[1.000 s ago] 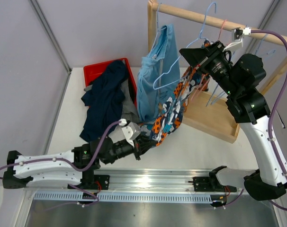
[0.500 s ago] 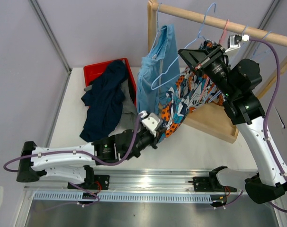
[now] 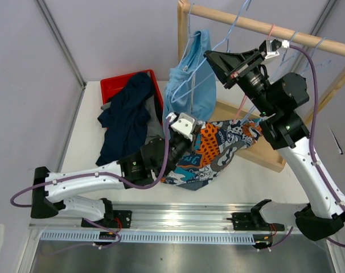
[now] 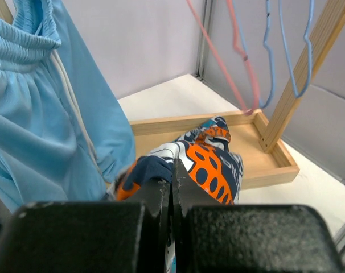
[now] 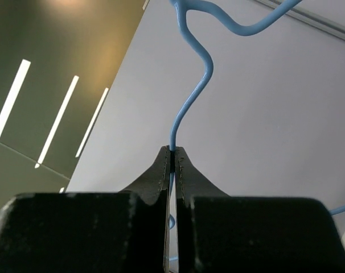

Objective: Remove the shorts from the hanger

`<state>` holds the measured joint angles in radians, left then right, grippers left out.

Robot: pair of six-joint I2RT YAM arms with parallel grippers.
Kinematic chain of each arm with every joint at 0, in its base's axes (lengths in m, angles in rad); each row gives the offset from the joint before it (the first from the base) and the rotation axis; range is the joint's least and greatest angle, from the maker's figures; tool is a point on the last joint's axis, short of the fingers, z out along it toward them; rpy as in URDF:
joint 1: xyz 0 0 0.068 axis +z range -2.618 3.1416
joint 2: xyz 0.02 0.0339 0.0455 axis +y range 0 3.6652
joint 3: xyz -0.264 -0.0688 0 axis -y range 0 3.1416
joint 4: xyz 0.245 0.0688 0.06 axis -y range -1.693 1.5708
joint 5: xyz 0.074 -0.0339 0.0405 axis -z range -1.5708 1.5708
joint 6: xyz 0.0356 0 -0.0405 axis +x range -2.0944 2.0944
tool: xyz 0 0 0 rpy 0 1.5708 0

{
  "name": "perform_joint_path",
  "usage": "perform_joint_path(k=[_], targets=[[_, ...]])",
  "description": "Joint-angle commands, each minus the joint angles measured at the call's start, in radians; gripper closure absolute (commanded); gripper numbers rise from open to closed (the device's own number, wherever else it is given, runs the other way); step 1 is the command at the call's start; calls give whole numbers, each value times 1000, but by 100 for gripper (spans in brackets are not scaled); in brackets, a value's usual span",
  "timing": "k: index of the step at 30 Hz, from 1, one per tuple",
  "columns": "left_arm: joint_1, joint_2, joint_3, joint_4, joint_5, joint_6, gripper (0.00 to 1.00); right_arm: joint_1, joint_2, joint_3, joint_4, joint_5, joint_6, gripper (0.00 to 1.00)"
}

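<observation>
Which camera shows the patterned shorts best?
Top external: the patterned shorts appear nearly whole, stretched from the left gripper. Left wrist shows only the pinched end; right wrist shows none, just the right gripper clamping a blue hanger.

Two arms (image 3: 317, 170); one red bin (image 3: 116, 83); one wooden rack (image 3: 212, 13); four shorts (image 3: 212, 151) visible.

A rail (image 3: 309, 38) crosses the far right of the table (image 3: 275, 185), with a tray (image 3: 267, 160) lying on the table beneath it. The hanging shorts (image 3: 189, 94) dangle below the rail's left end. Just right of them, the right gripper (image 3: 208, 56) pinches a hanger (image 5: 189, 96). Nearer, the stretched shorts (image 3: 221, 145) run from the tray leftward to the left gripper (image 4: 172, 170), which clamps them. A bin (image 3: 116, 85) sits far left, and a heap of shorts (image 3: 127, 119) spills over its near side.
</observation>
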<state>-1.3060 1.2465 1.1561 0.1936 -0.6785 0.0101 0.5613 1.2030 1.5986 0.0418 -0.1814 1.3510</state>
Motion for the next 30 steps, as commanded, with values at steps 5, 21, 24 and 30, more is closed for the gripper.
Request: perform_joint_path(k=[5,21,24,30], targets=[[-123,-249,-76,-187,-191,17,100,-104,84,121,7,-13,-33,100],[-369,-652,-65,-262,-768,420,100,-273,175,5,1,-61,-66,100],[-339,-683,-102,-83,-738,564,100,-273,156,-63,18,-61,-62,100],[-199,-599,26,-362,-626,409,100,-271,81,-209,73,-67,-20,100]])
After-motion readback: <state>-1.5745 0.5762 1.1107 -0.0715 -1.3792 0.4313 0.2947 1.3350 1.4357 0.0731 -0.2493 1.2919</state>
